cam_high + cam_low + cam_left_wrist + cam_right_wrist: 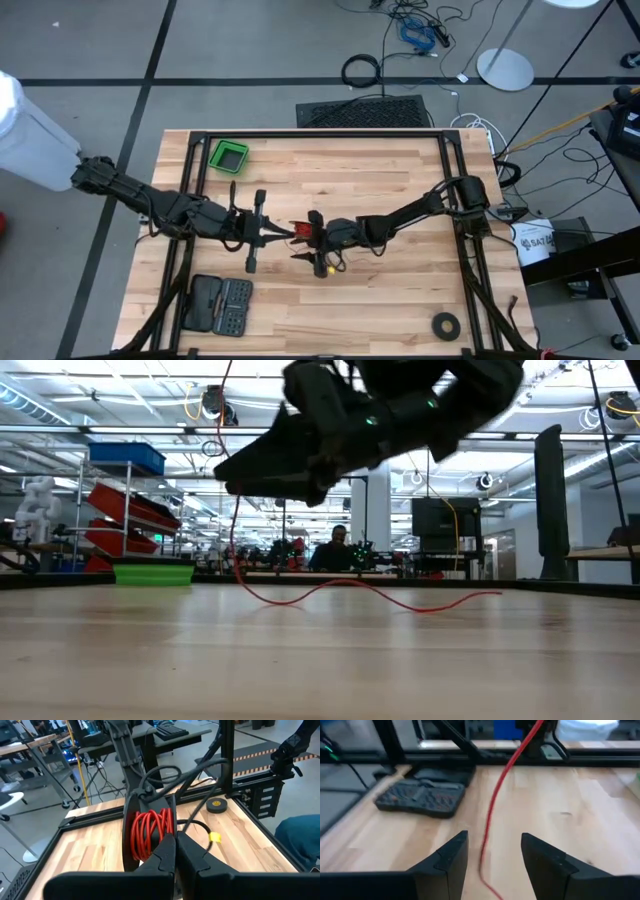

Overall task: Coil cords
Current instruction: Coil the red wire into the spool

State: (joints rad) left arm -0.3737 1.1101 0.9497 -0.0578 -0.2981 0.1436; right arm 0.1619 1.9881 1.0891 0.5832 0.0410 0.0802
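Note:
The cord is red. Its red loops form a coil (150,832) held above the table's middle (303,232) at the tips of my shut left gripper (175,854), which reaches in from the left (283,237). From the coil one red strand (492,815) hangs down between the fingers of my open right gripper (492,857), apparently without touching them. It then trails along the wood (380,597). A black cable with a yellow tag (215,837) close by belongs to my right arm. My right gripper (318,240) comes from the right, lower than the left. My left gripper is shut on the coil's lower end (159,849), coming nearly level from the table's left. Its own fingers hide the exact place of contact and how many loops are caught. The coil stands upright beyond the fingertips, lifted clear, with a slack strand hanging to the table.
A green bin (229,155) sits at the far left, a dark tool case (220,305) at the near left and a black tape ring (445,323) at the near right. Black frame rails (320,134) border the table. A person (338,550) sits in the room beyond.

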